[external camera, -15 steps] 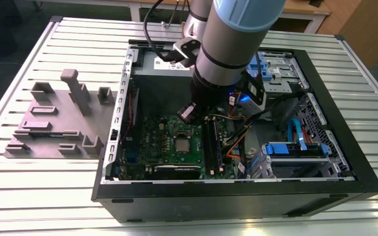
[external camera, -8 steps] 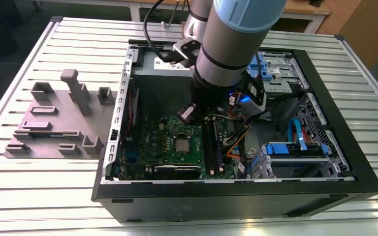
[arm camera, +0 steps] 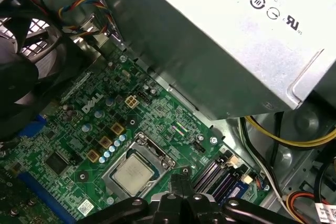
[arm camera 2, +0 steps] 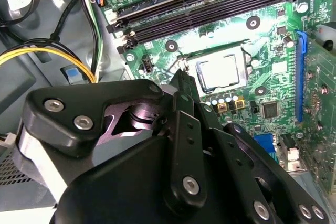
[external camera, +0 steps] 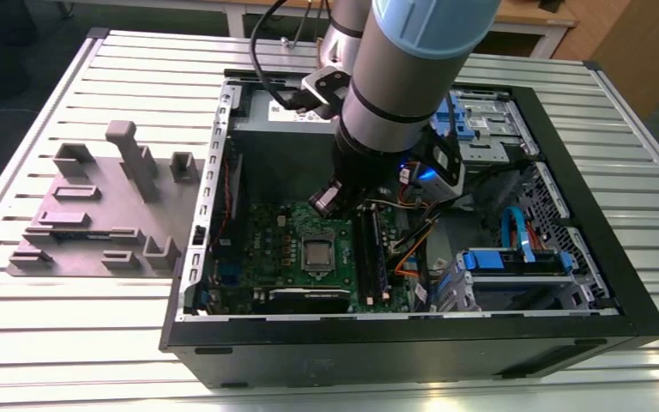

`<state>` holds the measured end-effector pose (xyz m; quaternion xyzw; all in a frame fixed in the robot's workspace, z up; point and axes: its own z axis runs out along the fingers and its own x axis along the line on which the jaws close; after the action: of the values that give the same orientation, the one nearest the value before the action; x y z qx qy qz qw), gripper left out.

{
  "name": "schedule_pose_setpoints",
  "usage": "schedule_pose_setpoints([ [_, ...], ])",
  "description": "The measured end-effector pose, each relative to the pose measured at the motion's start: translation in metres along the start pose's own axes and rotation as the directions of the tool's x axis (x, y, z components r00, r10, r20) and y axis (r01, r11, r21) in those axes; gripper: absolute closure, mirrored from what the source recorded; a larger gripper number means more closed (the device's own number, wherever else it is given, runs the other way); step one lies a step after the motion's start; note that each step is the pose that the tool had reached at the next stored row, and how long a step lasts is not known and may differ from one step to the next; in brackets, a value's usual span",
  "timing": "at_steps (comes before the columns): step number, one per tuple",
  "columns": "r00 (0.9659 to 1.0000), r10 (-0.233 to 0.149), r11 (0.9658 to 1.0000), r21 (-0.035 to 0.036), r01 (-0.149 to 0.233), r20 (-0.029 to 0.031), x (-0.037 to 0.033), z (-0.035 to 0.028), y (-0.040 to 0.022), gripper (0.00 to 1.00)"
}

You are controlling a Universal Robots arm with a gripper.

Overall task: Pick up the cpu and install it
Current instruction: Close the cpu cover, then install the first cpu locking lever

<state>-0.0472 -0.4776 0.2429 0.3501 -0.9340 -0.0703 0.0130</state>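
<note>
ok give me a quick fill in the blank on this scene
The cpu sits on the green ___.
The gripper, shut, hovers near it holding ___.
The grey fixture lies on the exterior view's ___ of the case.
Missing: motherboard; nothing; left.

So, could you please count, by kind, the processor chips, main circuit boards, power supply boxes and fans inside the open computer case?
Processor chip: 1
Main circuit board: 1
Power supply box: 1
Fan: 1
Total: 4
</note>
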Motion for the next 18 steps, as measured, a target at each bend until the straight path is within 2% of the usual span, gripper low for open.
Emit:
schedule_pose_setpoints([
  [5, 1.0, 0.0, 1.0, 0.0001, 0.0, -0.0002, 0.0057, 0.0006, 0.0048, 0.89],
  [11, 1.0, -0.002, 1.0, 0.0001, 0.002, -0.0004, 0.02, 0.0026, 0.0171, 0.89],
  [18, 1.0, -0.003, 1.0, 0.0, 0.003, -0.0005, 0.0209, 0.0029, 0.0178, 0.89],
])
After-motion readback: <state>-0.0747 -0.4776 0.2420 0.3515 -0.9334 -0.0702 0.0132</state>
